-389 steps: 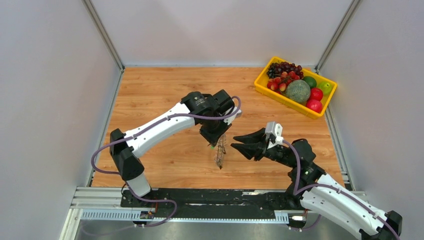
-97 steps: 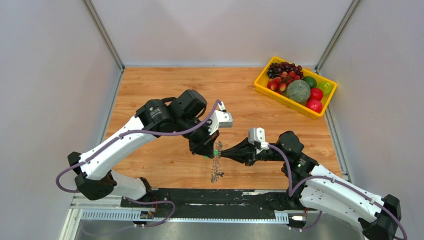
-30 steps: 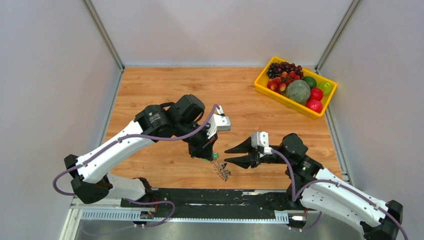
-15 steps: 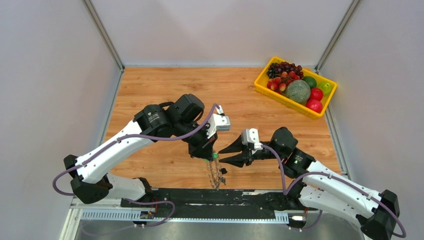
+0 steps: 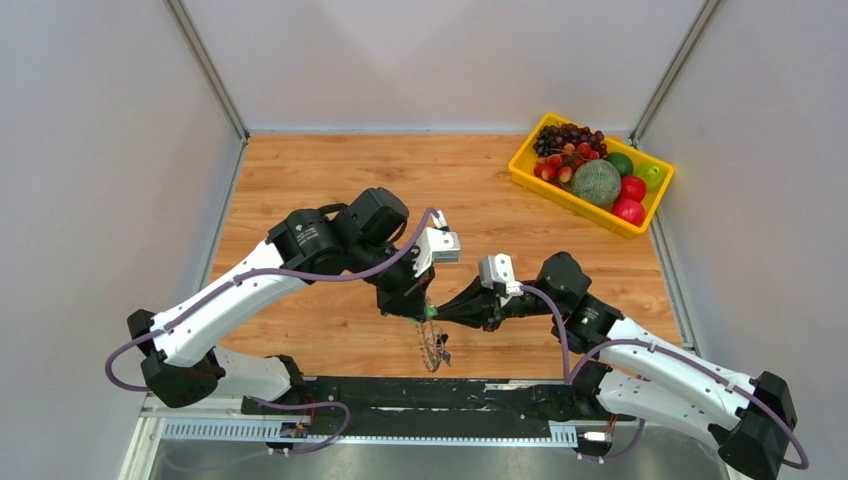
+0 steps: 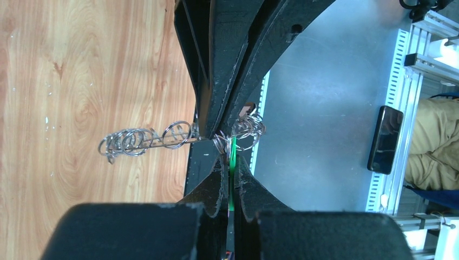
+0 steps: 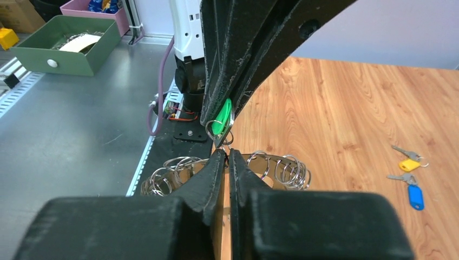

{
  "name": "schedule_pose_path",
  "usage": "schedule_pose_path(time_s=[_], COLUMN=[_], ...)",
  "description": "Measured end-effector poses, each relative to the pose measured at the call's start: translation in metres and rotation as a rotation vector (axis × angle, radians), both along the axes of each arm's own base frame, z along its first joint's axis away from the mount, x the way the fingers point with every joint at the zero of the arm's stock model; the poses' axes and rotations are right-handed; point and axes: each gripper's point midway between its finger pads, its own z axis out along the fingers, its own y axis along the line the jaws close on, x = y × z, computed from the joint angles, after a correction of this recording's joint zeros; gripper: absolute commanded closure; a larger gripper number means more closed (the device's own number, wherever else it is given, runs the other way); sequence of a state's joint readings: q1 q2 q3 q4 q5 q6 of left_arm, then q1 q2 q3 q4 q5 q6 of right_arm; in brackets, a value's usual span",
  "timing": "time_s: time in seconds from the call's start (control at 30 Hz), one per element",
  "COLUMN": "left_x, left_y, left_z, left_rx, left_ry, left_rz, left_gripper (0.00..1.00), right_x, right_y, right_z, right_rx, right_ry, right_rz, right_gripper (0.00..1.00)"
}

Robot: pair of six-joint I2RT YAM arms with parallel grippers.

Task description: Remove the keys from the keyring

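Note:
The keyring hangs in the air over the table's near edge, a wide ring strung with several small silver split rings. My left gripper is shut on a green-headed key at the top of the ring. In the left wrist view the green head sits between my left gripper's jaws. My right gripper comes from the right, its jaws shut on a small ring just under the green key. In the right wrist view the keyring spreads to both sides behind the right gripper.
A yellow tray of fruit stands at the back right. A yellow-headed key and a blue-headed key lie loose on the wooden table. The black base rail runs just below the hanging ring.
My right gripper was open beside the ring half a second ago; it has moved a little left and closed on the ring. The left gripper has stayed in place with the green key.

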State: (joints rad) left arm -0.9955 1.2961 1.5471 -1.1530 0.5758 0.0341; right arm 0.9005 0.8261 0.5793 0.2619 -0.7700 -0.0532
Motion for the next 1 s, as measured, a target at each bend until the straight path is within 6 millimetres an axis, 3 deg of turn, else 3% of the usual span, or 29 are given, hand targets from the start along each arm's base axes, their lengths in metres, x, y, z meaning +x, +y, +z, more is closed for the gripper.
schedule_pose_path(time_s=[0.37,1.0], left_x=[0.000,0.003], left_y=[0.003,0.004], left_z=[0.002,0.011], left_rx=[0.000,-0.048], left_ry=[-0.013,-0.062], left_rz=[0.007,0.012], left_gripper=[1.00,1.00], right_x=[0.003,0.019], right_y=[0.000,-0.010], right_z=[0.001,0.028], right_rx=[-0.001,0.067], right_ry=[0.032,0.175], right_rz=[-0.023,-0.194], right_gripper=[1.00,1.00])
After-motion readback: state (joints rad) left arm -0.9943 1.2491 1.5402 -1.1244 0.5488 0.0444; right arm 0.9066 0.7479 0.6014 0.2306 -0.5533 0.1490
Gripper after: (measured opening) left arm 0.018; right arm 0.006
